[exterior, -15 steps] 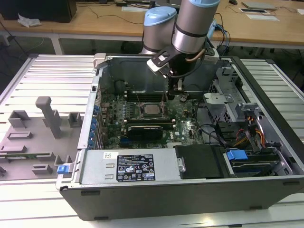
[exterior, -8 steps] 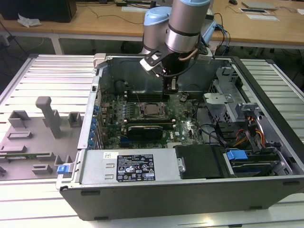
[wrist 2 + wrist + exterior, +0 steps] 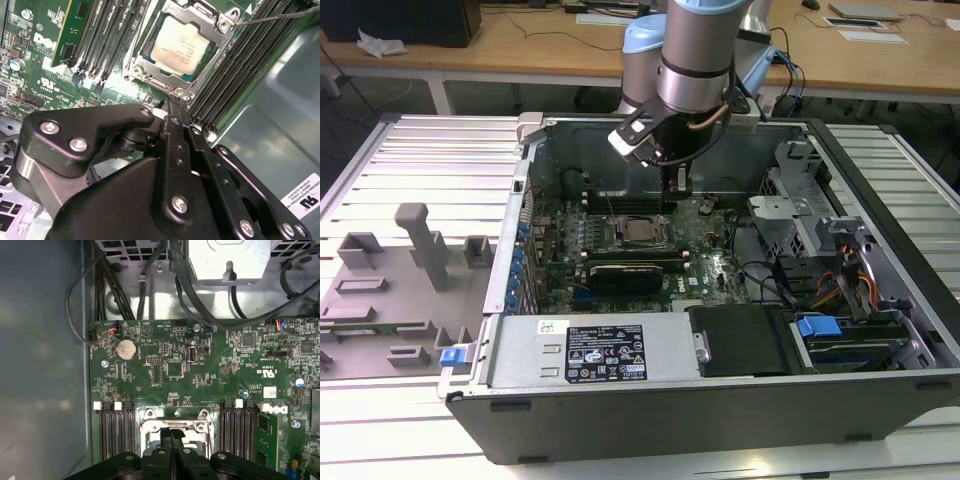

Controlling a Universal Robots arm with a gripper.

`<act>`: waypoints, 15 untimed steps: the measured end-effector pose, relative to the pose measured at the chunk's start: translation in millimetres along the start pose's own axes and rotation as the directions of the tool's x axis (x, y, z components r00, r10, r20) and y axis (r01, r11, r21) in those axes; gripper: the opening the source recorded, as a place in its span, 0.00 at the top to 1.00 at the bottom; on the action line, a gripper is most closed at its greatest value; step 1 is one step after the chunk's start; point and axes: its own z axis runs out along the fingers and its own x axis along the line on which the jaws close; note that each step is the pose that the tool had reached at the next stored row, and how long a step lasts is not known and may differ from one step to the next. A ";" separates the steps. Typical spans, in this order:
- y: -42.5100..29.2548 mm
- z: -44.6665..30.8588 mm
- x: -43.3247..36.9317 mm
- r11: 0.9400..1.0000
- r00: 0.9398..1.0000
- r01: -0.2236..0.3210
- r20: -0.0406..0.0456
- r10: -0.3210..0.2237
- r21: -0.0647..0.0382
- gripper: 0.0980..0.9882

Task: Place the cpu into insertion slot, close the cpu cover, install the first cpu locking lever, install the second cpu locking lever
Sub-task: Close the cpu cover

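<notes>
Casing of grey metal [image 3: 720,425], open-topped, is entered from above by the silver-and-blue robot arm [image 3: 695,60], held near upright over the green motherboard [image 3: 712,275]. The black gripper [image 3: 170,107] is seen with fingers pressed together, tips just beside the square insertion slot [image 3: 148,415], where the thin silver cpu cover [image 3: 152,76] is laid around the dull silver square cpu [image 3: 181,44].

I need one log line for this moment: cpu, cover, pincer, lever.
cpu cover: down | cpu: seated, showing through its window | pincer: shut, tip at cover's edge | lever rod: latching unclear
</notes>
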 end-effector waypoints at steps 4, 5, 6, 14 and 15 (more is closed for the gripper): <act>-5.3 1.3 -1.0 1.000 1.000 0.011 0.000 -0.011 -0.002 0.99; -7.2 1.4 -1.5 1.000 1.000 0.013 0.000 -0.013 -0.002 0.99; -9.7 1.7 -2.4 1.000 1.000 0.014 0.000 -0.014 -0.002 0.99; -26.3 4.0 -8.5 1.000 1.000 0.023 0.000 -0.023 -0.005 0.99; -28.5 4.5 -8.8 1.000 1.000 0.025 0.000 -0.025 -0.005 0.99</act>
